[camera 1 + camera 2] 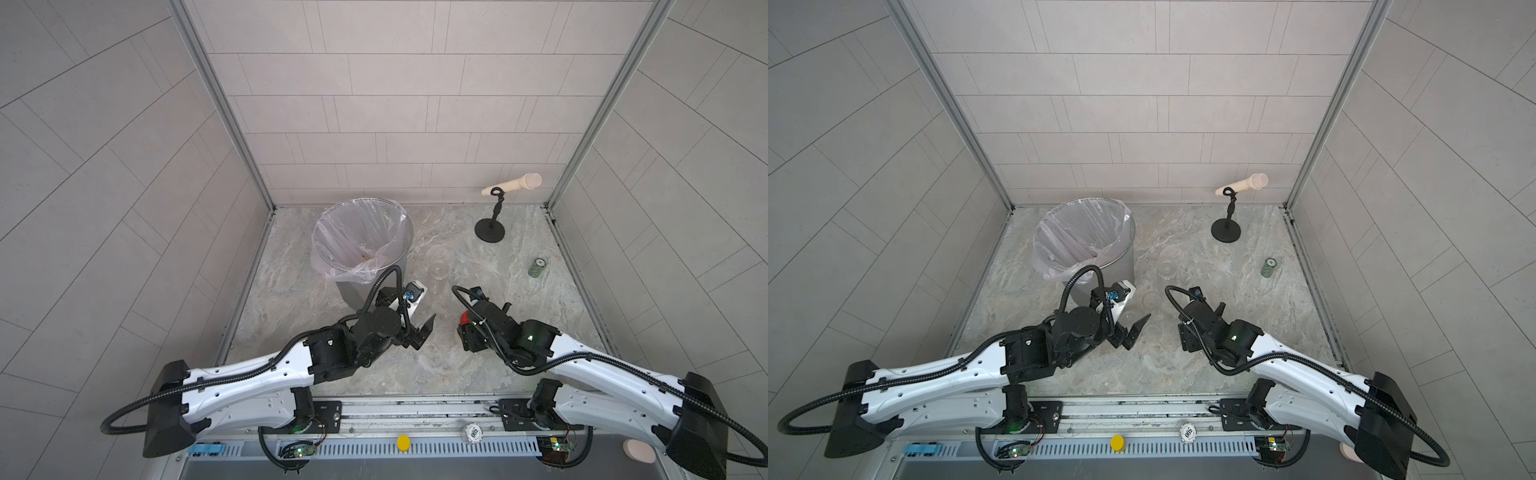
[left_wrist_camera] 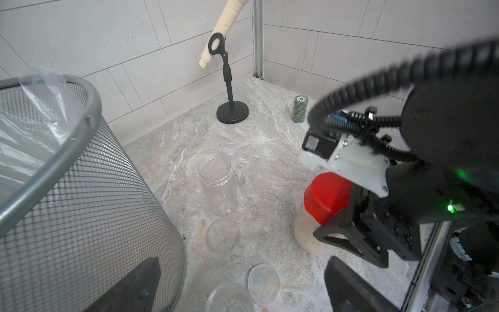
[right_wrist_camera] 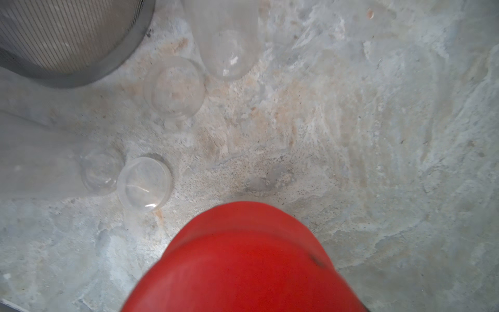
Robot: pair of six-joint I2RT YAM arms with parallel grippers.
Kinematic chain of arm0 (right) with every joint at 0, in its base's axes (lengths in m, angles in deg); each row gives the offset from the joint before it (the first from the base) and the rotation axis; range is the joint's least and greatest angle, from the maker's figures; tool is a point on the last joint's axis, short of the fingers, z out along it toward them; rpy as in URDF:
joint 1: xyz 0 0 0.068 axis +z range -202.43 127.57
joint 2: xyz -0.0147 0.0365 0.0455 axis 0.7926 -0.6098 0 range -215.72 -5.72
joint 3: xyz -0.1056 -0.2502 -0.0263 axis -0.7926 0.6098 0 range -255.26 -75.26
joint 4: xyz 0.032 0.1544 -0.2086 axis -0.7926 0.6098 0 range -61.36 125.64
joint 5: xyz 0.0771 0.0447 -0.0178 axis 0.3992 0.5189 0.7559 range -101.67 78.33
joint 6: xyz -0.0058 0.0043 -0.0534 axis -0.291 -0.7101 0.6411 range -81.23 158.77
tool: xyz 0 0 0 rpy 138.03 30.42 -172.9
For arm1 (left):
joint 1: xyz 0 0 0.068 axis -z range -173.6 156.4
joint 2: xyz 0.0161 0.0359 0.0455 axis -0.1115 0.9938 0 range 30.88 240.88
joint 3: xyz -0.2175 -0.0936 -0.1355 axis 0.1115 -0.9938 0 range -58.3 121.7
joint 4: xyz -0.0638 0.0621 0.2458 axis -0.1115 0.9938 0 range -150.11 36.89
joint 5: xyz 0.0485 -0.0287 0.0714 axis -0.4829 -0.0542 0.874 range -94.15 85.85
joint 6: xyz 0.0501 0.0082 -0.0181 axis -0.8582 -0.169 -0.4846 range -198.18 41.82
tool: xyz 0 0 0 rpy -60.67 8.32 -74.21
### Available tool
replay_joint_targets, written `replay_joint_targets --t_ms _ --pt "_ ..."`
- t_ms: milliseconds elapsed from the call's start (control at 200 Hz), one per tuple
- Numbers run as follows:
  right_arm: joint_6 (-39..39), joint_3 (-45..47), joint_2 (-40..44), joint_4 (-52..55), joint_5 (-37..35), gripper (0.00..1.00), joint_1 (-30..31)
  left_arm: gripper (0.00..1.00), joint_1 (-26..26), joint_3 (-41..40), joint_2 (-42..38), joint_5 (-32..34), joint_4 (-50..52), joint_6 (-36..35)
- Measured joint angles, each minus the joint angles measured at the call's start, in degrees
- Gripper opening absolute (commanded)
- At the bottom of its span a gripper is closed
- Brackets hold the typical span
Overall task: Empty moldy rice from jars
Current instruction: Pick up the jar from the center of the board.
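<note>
Straddling the red-lidded jar [image 2: 325,195], the right claw [image 1: 465,332] shows no certain grip; the left claw [image 1: 424,331] gapes empty.

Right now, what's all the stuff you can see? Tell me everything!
table: 1, grey marbled, under everything
bin: 1, grey mesh with clear liner, far left of table
clear jars: 2, see-through, open, look empty, beside the bin
clear lids: 2, see-through, flat on the table by those jars
red-lid jar: 1, clear with red lid, upright, front middle of table
rice: 1 jarful, pale, inside the red-lid jar
mic: 1, cream, on a black stand, far right corner
green cylinder: 1, dark green, right side
yellow disc: 1, front rail
left gripper: 1, black, open, empty, near the bin
right gripper: 1, black, at the red-lid jar
</note>
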Motion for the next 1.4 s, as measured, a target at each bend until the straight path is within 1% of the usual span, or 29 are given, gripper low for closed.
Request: replay_joint_targets --t_ms 155,245,345,455,550,620,695,776,861,1096,1321,1401 --pt "2.3 -9.5 0.4 1.9 5.5 0.50 -6.1 1.00 0.0 -0.2 -1.4 -0.6 -1.4 -4.5" --pt "3.9 -15.7 -0.5 3.7 11.3 0.49 -10.9 1.00 0.0 -0.1 -1.6 -1.4 -1.4 -7.2" --pt "5.8 -23.9 -3.6 6.5 18.1 0.49 -15.5 1.00 0.0 0.6 -0.7 -2.9 -1.3 -9.8" --pt "7.7 -32.5 -8.3 9.3 24.8 0.49 -17.0 1.00 0.0 1.9 0.8 -4.1 -1.5 -12.0" --pt "8.8 -37.0 -11.0 10.1 30.4 0.49 -17.0 1.00 -0.6 2.3 1.7 -4.9 -2.3 -13.3" --pt "8.9 -38.3 -11.9 10.1 33.9 0.49 -17.0 1.00 -1.6 2.9 2.6 -6.1 -2.9 -13.8" --pt "8.9 -39.3 -12.3 10.3 36.8 0.49 -17.0 1.00 -4.0 3.8 3.8 -8.0 -3.3 -13.6" --pt "8.9 -40.0 -12.5 10.4 38.7 0.49 -17.0 1.00 -6.5 4.7 5.0 -10.4 -4.0 -12.9" --pt "8.9 -40.5 -12.5 10.3 40.4 0.49 -17.0 1.00 -8.1 5.4 6.1 -11.8 -4.4 -12.5" --pt "8.0 -40.5 -12.5 9.9 43.4 0.49 -17.0 1.00 -8.3 6.9 8.9 -15.1 -6.2 -12.7" --pt "6.8 -40.5 -12.5 8.7 44.5 0.48 -17.0 1.00 -8.6 7.0 9.1 -16.3 -6.9 -12.7" --pt "6.4 -40.4 -12.5 7.9 44.9 0.48 -17.0 0.97 -8.9 7.0 9.0 -16.4 -7.1 -12.7"
